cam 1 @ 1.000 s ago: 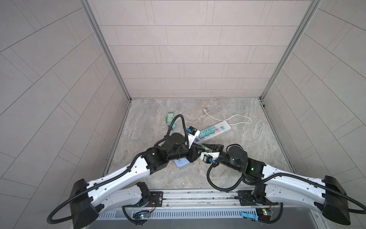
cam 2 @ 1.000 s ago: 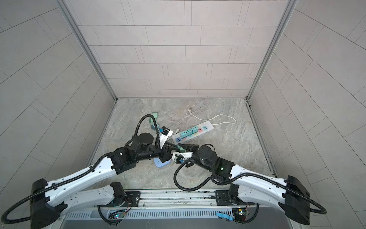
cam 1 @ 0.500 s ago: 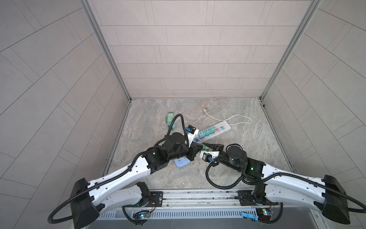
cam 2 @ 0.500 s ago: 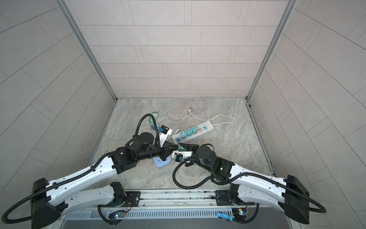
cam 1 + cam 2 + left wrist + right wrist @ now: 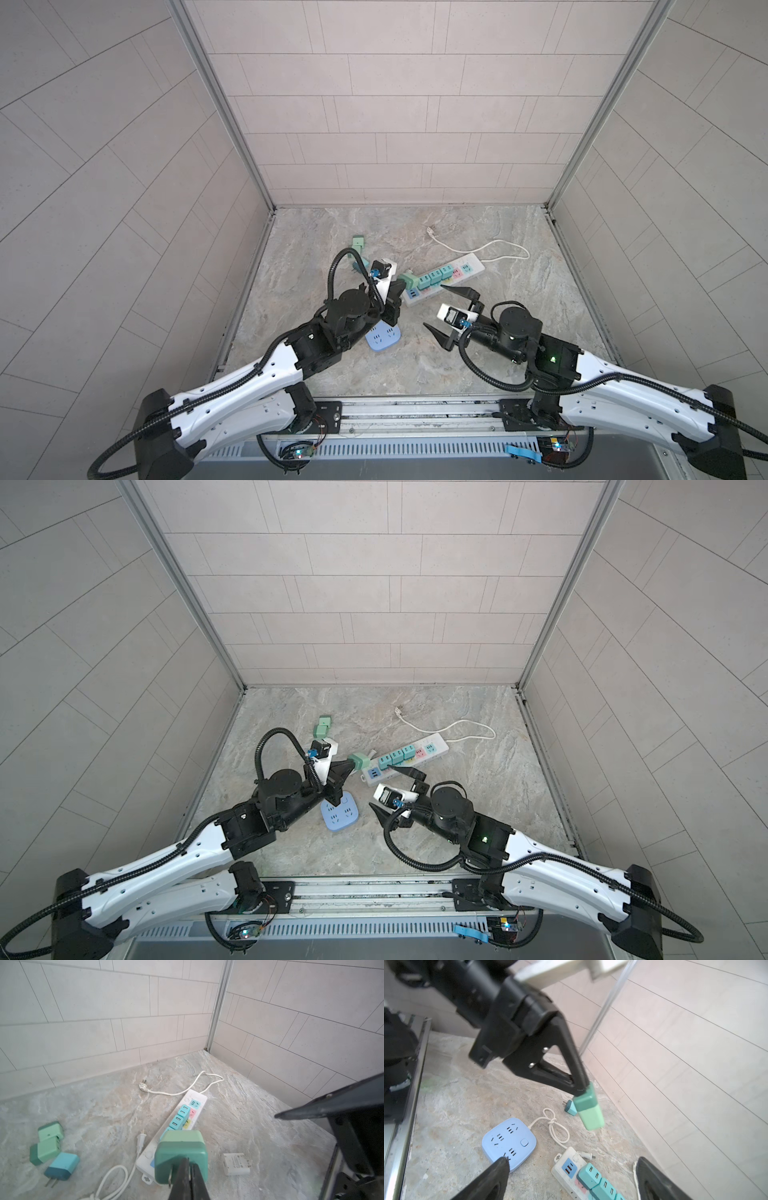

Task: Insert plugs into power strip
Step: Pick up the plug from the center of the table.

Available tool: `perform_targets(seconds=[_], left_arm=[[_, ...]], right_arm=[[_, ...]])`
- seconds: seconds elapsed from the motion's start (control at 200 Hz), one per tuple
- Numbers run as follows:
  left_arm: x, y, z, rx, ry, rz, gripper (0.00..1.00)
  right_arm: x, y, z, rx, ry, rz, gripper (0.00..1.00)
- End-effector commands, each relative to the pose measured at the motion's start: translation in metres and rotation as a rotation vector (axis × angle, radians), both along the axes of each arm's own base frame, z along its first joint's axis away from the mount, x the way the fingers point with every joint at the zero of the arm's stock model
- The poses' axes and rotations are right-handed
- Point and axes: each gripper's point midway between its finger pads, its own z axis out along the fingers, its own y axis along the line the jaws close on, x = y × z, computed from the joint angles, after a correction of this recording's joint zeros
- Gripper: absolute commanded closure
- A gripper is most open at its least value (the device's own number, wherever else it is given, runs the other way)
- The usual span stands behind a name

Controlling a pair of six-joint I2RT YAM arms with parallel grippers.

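Pinching the green plug (image 5: 180,1147) by a metal prong, the left gripper (image 5: 188,1162) is sitting with its jaws almost shut, so the plug's body is pointing away from the fingers and hanging in the air above the near end of the power strip (image 5: 148,1155). The right gripper (image 5: 434,305) is hovering just beside the strip with its jaws spread wide and nothing between them.

With the prongs inside the grip, the plug cannot go into a socket as it is being held, so the step looks like a hand-over. To do it well, the right jaws should be closing across the flat sides of the body, clear of the prongs. The left should be letting go only once that hold is firm. Then the prongs need squaring to a free socket, such as the pink one (image 5: 193,1113) beside the row of seated teal plugs (image 5: 180,1116).

The left wrist view is showing the prong pinch itself, a white charger block (image 5: 236,1163) lying near the strip, and three loose plugs (image 5: 51,1140) close together. The top views hide that block. The right wrist view is showing the blue round socket hub (image 5: 508,1142) and its knotted cord (image 5: 552,1122).
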Motion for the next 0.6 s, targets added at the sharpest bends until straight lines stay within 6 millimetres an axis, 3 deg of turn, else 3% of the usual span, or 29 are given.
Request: perform_targets(seconds=[0.0, 0.04, 0.185, 0.385, 0.455, 0.595], left_arm=[[0.005, 0.007, 0.027, -0.035, -0.22, 0.038, 1.0], [0.005, 0.01, 0.028, -0.04, -0.253, 0.044, 1.0], [0.002, 0.019, 0.034, -0.028, -0.342, 0.071, 1.0], [-0.029, -0.013, 0.026, 0.097, -0.57, -0.187, 1.0], [-0.035, -0.014, 0.029, 0.076, -0.665, -0.191, 1.0], [-0.04, -0.021, 0.032, 0.104, -0.786, -0.21, 1.0]], right_arm=[[0.022, -0.036, 0.012, 0.182, 0.16, -0.249, 0.0], [0.027, -0.046, 0.026, 0.237, 0.196, -0.31, 0.02], [0.044, -0.066, 0.025, 0.384, 0.376, -0.449, 0.08], [0.064, -0.088, 0.008, 0.646, 0.658, -0.643, 0.14], [0.065, -0.078, 0.002, 0.683, 0.743, -0.607, 0.14], [0.055, -0.041, 0.02, 0.787, 0.831, -0.354, 0.15]])
